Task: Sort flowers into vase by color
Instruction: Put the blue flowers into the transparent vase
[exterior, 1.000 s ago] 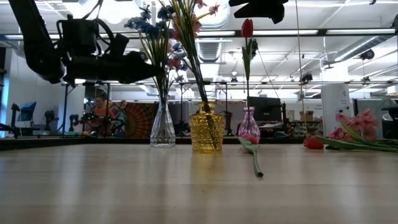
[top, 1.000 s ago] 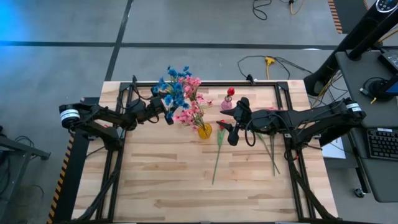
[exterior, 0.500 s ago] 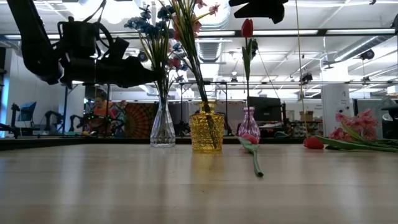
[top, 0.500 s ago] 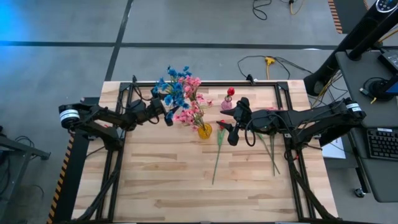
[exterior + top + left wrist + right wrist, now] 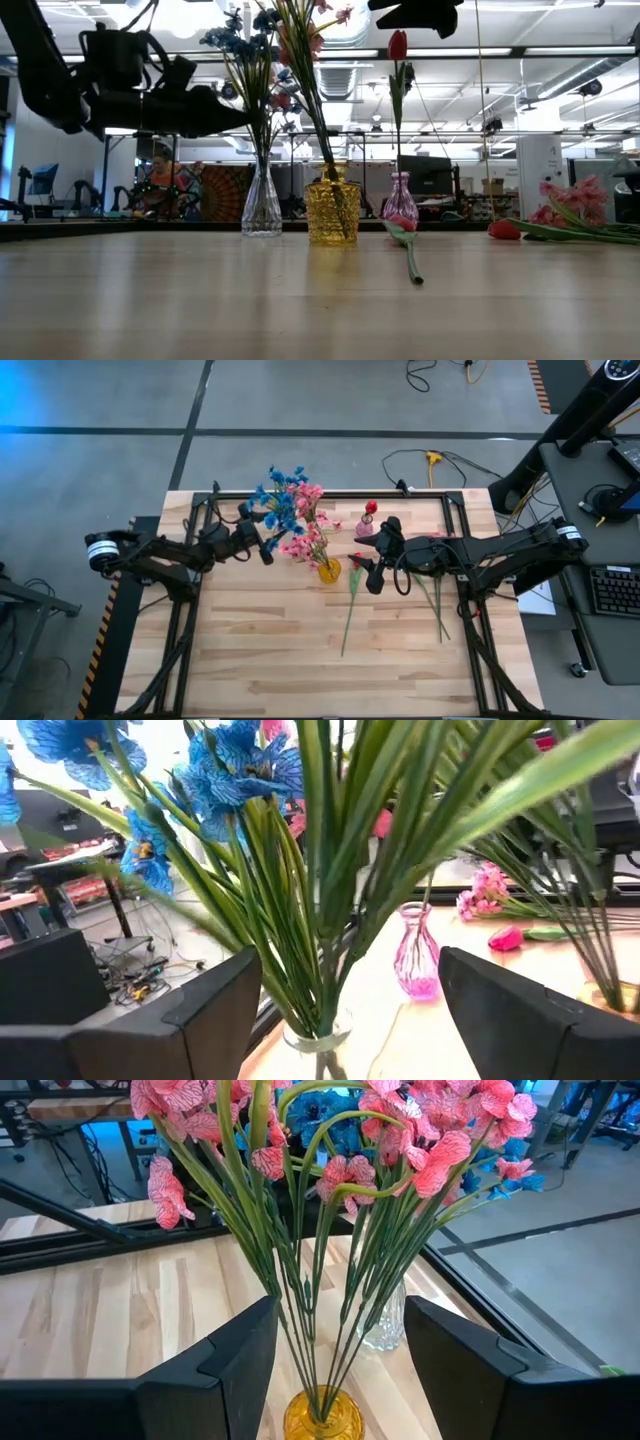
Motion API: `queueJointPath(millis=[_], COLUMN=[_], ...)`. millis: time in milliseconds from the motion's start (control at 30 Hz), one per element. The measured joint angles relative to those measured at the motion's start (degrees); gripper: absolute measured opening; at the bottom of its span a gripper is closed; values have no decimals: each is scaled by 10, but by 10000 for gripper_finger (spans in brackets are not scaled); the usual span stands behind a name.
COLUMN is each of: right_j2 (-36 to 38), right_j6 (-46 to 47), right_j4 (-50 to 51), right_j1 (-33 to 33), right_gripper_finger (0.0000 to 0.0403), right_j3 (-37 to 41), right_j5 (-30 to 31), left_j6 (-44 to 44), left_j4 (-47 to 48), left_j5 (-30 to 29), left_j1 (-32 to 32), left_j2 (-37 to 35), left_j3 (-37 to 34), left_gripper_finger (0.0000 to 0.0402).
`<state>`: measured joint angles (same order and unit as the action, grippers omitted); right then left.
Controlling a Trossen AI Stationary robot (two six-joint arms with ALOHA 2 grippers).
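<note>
Left gripper (image 5: pixel 266 550) backed off slightly from clear vase (image 5: pixel 261 205), fingers wide, empty; blue flowers (image 5: pixel 279 503) stay in it. Right gripper (image 5: pixel 368 575) unmoved beside yellow vase (image 5: pixel 329 571) holding pink flowers (image 5: pixel 400 1130), fingers wide. Red tulip (image 5: pixel 357 560) on tabletop (image 5: pixel 300 660) near yellow vase, likely next pick.

Non-task stuff: tabletop, floor, desk, room behind

Wood-plank tabletop (image 5: pixel 270 660) w/ black frame rails (image 5: pixel 330 494) along far edge. Grey floor (image 5: pixel 100 460) around it, dark line (image 5: pixel 300 431) across, black cables (image 5: pixel 420 460) w/ yellow plug (image 5: pixel 433 458) just past far edge. Right: desk (image 5: pixel 600 560) w/ keyboard (image 5: pixel 612 590) at pic edge. Low view: person in orange top (image 5: pixel 160 185) seated far left, monitor (image 5: pixel 425 172) behind, ceiling strip lights (image 5: pixel 560 51). Orange-black hazard tape (image 5: pixel 540 385) on floor, far right.
</note>
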<state>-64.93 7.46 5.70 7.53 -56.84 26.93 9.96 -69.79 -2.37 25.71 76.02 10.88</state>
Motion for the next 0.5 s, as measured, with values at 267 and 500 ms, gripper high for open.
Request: queueJointPath(millis=[267, 500], right_j2=[0, 0], right_j6=[0, 0], right_j4=[0, 0], right_j1=[0, 0], right_gripper_finger=[212, 212], right_j3=[0, 0], right_j5=[0, 0], left_j6=[-7, -9], left_j4=[0, -5], left_j5=[34, 29], left_j1=[-25, -27], left_j2=[-27, -5], left_j3=[-6, 17], left_gripper_finger=[275, 240])
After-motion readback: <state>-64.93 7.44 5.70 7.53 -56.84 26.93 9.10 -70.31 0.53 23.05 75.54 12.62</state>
